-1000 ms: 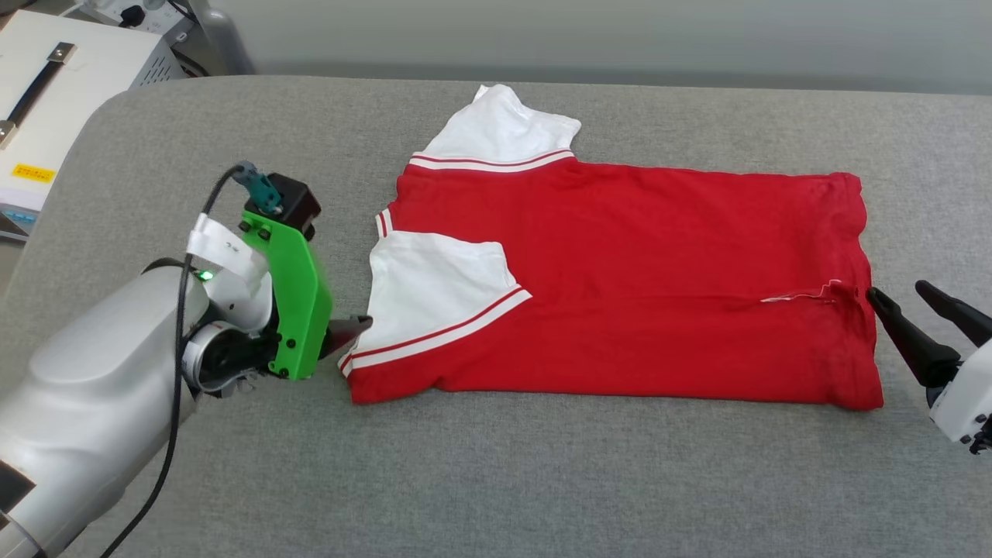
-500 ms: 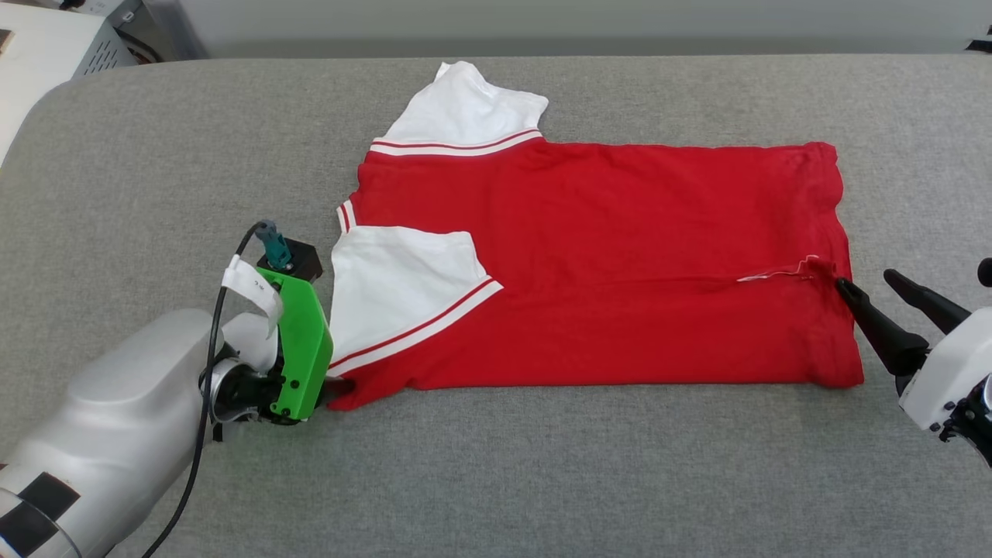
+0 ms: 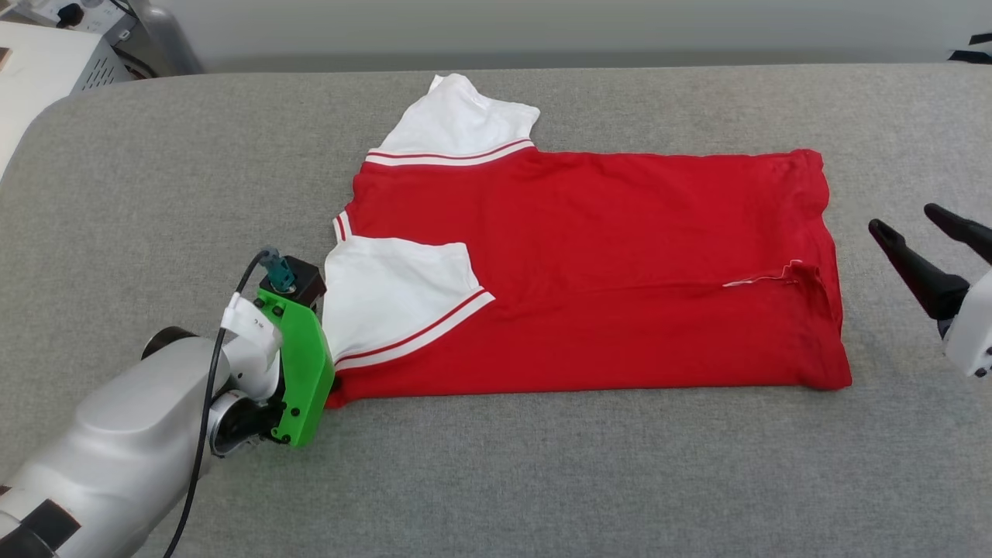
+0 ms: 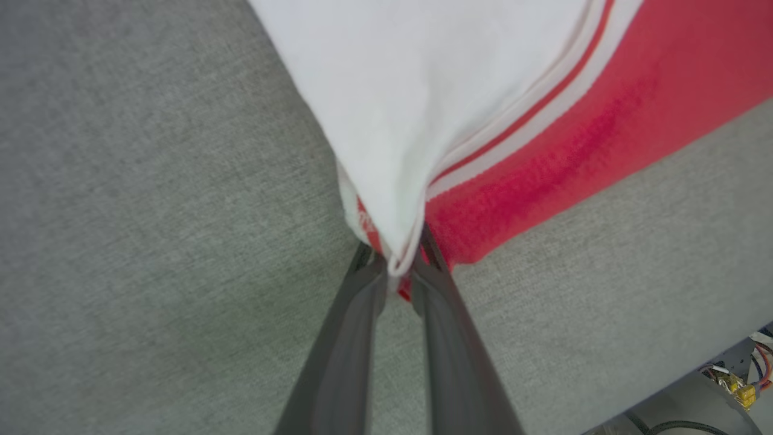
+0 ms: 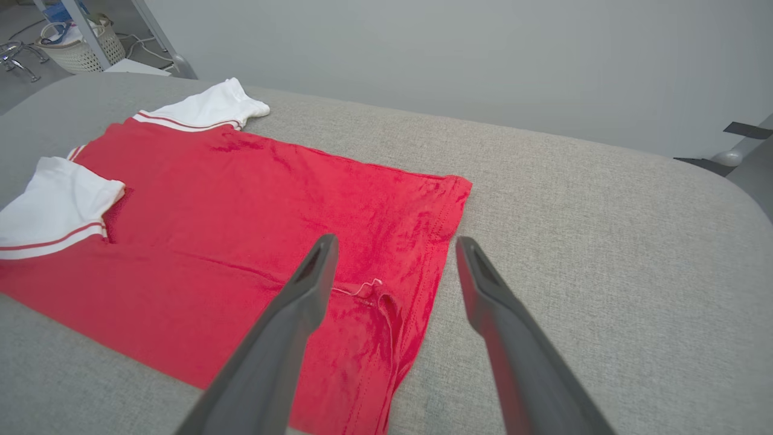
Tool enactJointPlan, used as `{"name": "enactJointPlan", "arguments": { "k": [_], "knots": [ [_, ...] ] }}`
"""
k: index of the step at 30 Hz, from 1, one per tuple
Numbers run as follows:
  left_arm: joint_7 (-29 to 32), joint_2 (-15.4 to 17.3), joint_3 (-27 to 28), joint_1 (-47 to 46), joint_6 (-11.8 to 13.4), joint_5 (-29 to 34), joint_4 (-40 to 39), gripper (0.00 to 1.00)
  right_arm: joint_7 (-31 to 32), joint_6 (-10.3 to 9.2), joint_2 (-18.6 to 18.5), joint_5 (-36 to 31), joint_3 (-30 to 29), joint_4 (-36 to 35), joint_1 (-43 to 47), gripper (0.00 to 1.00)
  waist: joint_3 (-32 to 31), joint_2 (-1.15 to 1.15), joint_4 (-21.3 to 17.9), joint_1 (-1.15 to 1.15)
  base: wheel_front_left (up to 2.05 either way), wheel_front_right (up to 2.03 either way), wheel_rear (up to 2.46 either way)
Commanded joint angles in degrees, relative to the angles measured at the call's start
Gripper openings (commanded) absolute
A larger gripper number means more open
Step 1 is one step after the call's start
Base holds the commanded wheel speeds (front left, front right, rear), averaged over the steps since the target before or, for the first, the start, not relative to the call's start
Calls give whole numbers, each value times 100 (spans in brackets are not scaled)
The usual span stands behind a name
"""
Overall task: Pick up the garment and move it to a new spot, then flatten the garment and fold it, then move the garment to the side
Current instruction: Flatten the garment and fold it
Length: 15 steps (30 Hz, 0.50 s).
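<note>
Item 1, garment [image 3: 604, 271]: red T-shirt, white short sleeves, red/white striped trim; lies flat mid-worktop [image 3: 542, 480] (grey fabric top); collar end twd robot's left, hem twd robot's right; near sleeve [image 3: 395, 287] folded in over the red body; far sleeve [image 3: 457, 124] juts out past garment's far edge; long crease runs from near sleeve to a thin white thread [image 3: 763, 277] close to the hem.

Item 2, left pincer [image 4: 395, 269]: at garment's near collar-end corner; fingers pressed together, pinching white sleeve edge w/ red cloth under it; green bracket [image 3: 302, 372] on the wrist sits just beside that corner; black cable [image 3: 203, 434] trails back along the arm.

Item 3, right pincer [image 3: 903, 218]: just off garment's hem, apart from the cloth; fingers spread wide, nothing between them.

Item 4, white cabinet [image 3: 43, 66]: beyond garment's collar end, off the worktop corner.
</note>
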Motion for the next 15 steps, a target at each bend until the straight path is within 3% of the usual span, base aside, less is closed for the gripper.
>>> {"name": "enactJointPlan", "arguments": {
  "k": [1, 8, 15],
  "knots": [
    [-116, 38, -56, 153, -15, 111, -96, 0, 177, -2, -100, -50, 55, -79, -139, 100, -46, 0, 32, 0, 0, 0, 0],
    [-519, 356, -73, 187, -16, 191, -735, 0, 1661, -2, -596, -155, 444, -141, -472, 100, -93, 0, 133, 0, 0, 0, 0],
    [-663, 443, -87, 149, -16, 376, -1013, 0, 2631, -2, -432, -110, 696, 314, -453, 100, 38, 0, 260, 0, 0, 0, 0]
  ]
}}
